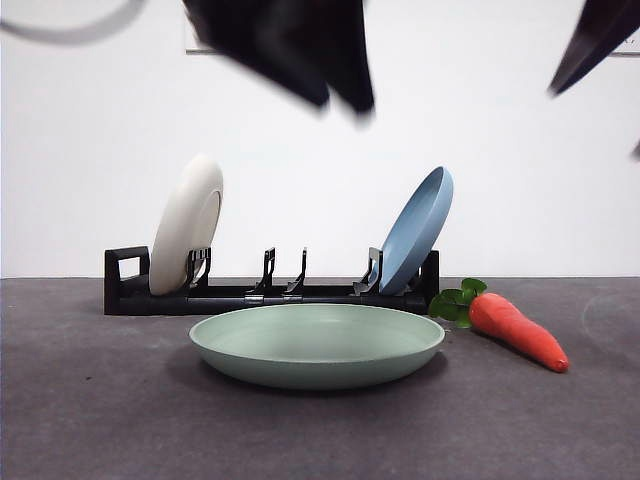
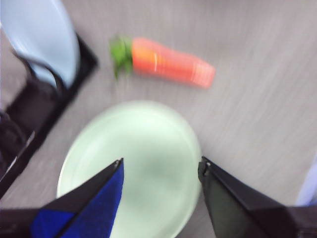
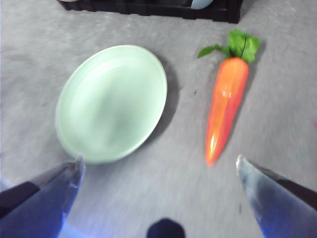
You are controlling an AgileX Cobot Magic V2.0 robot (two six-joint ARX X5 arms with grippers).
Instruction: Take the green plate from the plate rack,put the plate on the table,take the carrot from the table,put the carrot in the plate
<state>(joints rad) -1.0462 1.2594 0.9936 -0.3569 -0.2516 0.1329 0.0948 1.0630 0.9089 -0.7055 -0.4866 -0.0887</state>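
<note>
Since the green plate (image 1: 317,343) already lies flat on the table (image 1: 90,420), just in front of the plate rack (image 1: 270,295) and clear of its slots, the first half of the task looks done; what is left, by my judgement, is picking up the carrot (image 1: 517,330) and laying it in the plate. The carrot lies on its side on the table just beside the plate, apart from it, near the rack end that holds the blue plate (image 1: 416,229). Its long axis runs from the rack toward the table's front edge: the leafy thick end points back at the rack and the tapered tip points forward, angled slightly away from the plate. A cream-white plate (image 1: 186,224) stands upright in the rack's other end, next to the square loop. The left gripper (image 2: 161,171) hangs above the green plate with its jaws apart and nothing between them. The right gripper (image 3: 158,166) hovers above the table with its jaws spread wide and empty, the plate and the carrot both lying ahead of it, so it seems the better placed to take the carrot.
</note>
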